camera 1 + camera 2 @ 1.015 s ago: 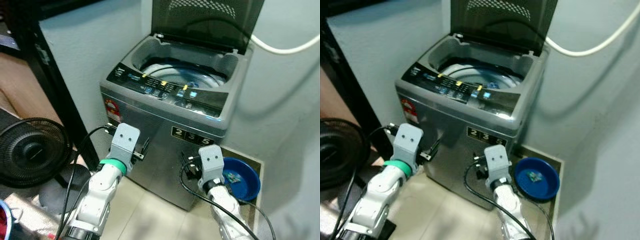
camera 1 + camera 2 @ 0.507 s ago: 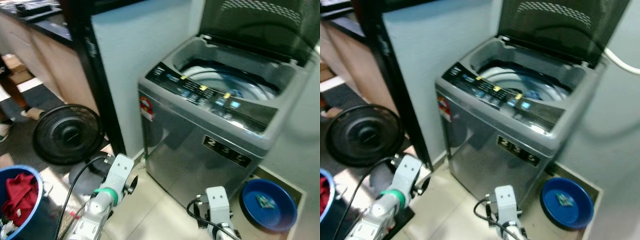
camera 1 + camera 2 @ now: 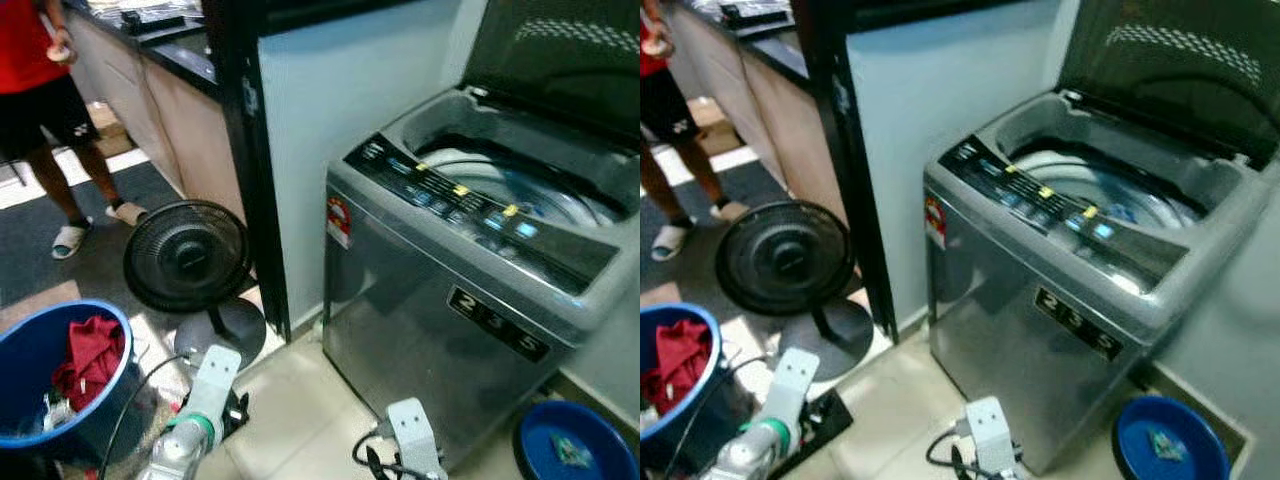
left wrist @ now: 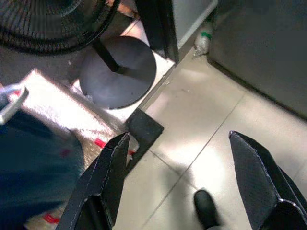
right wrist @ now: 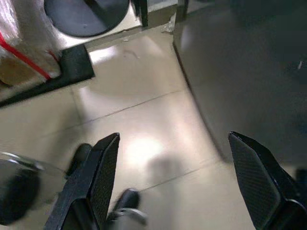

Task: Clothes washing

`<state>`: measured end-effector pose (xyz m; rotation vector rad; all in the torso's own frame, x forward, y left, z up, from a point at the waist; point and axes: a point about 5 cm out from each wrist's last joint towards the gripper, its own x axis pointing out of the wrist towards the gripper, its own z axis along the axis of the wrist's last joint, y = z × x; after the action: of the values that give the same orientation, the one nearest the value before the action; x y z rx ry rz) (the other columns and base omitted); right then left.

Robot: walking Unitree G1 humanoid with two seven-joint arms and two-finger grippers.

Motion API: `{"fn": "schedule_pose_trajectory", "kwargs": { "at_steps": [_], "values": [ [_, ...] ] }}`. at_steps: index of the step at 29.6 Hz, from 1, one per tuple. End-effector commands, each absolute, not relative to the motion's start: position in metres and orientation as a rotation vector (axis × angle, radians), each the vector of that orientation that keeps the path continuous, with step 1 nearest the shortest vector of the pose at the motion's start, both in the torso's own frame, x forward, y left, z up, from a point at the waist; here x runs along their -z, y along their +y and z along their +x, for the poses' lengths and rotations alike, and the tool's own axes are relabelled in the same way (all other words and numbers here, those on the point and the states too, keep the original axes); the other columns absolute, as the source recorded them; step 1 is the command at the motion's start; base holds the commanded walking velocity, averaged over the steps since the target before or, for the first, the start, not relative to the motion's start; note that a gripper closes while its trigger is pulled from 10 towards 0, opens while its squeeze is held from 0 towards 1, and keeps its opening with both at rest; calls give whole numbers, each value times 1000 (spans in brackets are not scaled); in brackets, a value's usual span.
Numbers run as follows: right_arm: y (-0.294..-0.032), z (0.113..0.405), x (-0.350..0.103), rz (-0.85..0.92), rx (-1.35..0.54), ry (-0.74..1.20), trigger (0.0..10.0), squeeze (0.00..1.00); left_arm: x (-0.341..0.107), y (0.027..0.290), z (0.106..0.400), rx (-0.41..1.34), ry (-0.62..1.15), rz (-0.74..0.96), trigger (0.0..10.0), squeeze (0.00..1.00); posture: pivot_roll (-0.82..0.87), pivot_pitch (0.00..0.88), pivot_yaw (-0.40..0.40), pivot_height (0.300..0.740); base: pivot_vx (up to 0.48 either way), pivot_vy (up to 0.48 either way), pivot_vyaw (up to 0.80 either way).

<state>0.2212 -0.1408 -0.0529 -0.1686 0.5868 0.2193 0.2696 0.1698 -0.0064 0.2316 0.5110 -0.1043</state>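
A grey top-loading washing machine (image 3: 470, 290) stands on the right with its dark lid (image 3: 560, 60) raised and its drum (image 3: 520, 185) exposed. On the floor at the left, a blue bucket (image 3: 30, 345) holds a red garment (image 3: 88, 355) and other clothes. Both arms hang low over the tiled floor between the bucket and the machine: the left arm (image 3: 205, 400) and the right arm (image 3: 410, 440). My left gripper (image 4: 178, 139) is open above bare tiles, holding nothing. My right gripper (image 5: 173, 137) is open beside the machine's front panel, also holding nothing.
A black floor fan (image 3: 187, 257) stands between the bucket and the machine, its round base (image 4: 117, 72) near my left gripper. A black post (image 3: 255, 170) edges the wall. A blue basin (image 3: 575, 450) lies right of the machine. A person (image 3: 50, 90) stands far left by a counter.
The camera has swung left and pulled back: the washer has slid right, and the bucket and person have come into view. Both arms sit lower in the picture.
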Motion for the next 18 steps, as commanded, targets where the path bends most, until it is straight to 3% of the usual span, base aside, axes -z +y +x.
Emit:
{"fn": "schedule_pose_trajectory", "kwargs": {
  "at_steps": [1,8,18],
  "values": [
    [-138,220,53,-179,-249,582,10000,0,10,174,267,66,519,205,10000,0,35,0,-2,740,0,0,744],
    [-152,219,53,-227,-273,585,10000,0,15,163,264,41,515,153,10000,0,22,0,-36,740,0,0,747],
    [-151,223,51,-227,-272,570,10000,0,19,166,262,37,519,158,10000,0,18,0,-29,740,0,0,746]
  ]
}}
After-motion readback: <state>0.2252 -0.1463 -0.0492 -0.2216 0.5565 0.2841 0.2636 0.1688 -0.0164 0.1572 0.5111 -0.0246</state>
